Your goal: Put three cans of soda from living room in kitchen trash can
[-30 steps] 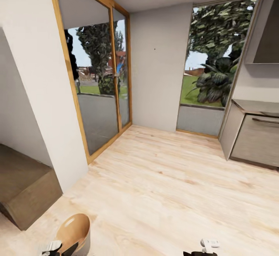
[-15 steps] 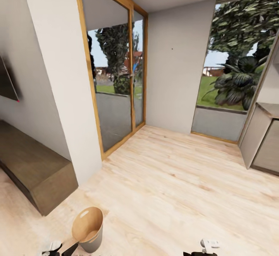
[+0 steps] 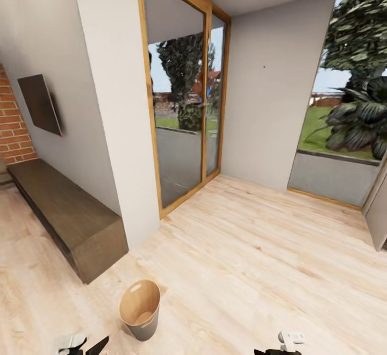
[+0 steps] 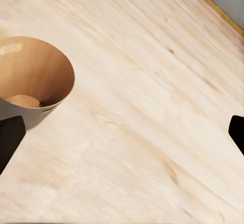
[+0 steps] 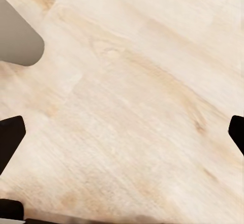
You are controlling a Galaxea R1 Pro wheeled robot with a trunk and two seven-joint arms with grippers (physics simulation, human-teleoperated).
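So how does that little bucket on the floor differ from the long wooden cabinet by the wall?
The bucket is small, round and tapered, while the cabinet is long, low and boxy. The bucket is open-topped, orange-brown inside and grey outside; the cabinet is closed, dark brown wood all over. The bucket stands free on the pale floor; the cabinet runs along the wall. Both rest on the floor.

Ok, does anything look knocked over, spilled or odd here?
Nothing stands out. The bucket stands upright on the pale plank floor beside the low dark cabinet; from what shows of its inside, no cans.
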